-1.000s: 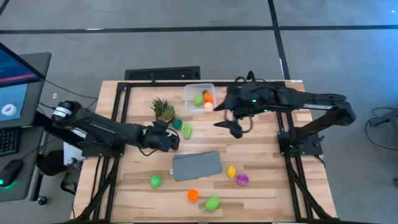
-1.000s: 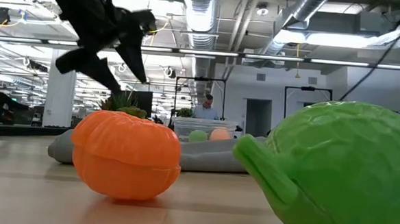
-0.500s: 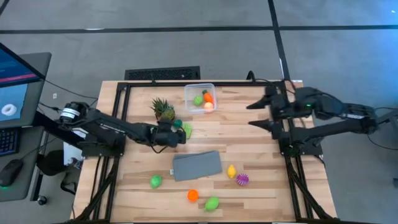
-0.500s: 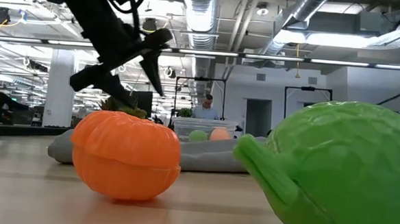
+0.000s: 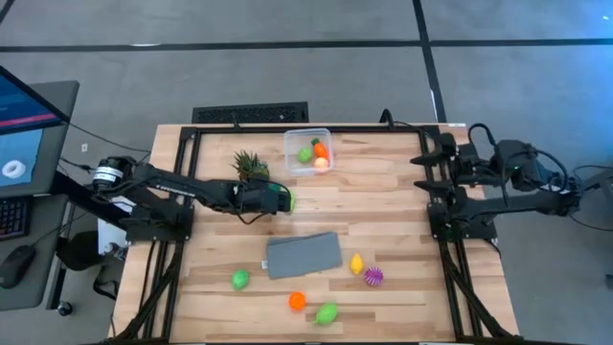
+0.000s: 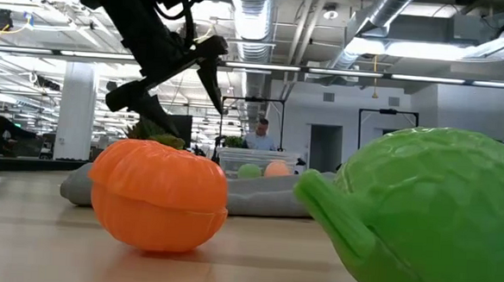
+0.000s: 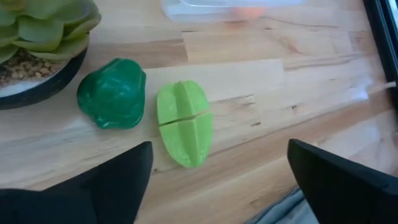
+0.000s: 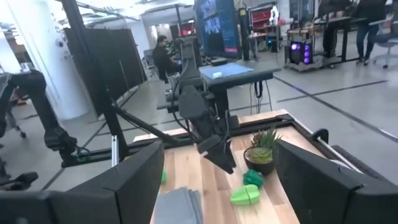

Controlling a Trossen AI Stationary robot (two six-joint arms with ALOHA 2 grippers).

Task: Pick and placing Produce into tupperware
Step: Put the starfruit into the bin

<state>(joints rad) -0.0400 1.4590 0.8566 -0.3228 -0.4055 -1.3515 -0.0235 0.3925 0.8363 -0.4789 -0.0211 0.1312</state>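
**Left arm lining up on the light green piece**

My left gripper (image 7: 217, 180) hovers, jaws wide and empty, over the light green produce (image 7: 183, 130); dark green piece (image 7: 112, 93) beside it. Next: drop, close. Potted plant (image 5: 251, 165) crowds the approach. Tupperware (image 5: 307, 150) beyond holds 3. Right gripper (image 5: 433, 158) parked open at the table edge.

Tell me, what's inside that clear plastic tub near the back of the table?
The tupperware holds three toy produce pieces: a green one, an orange one and a pale peach one. Anything lying beneath them cannot be seen.
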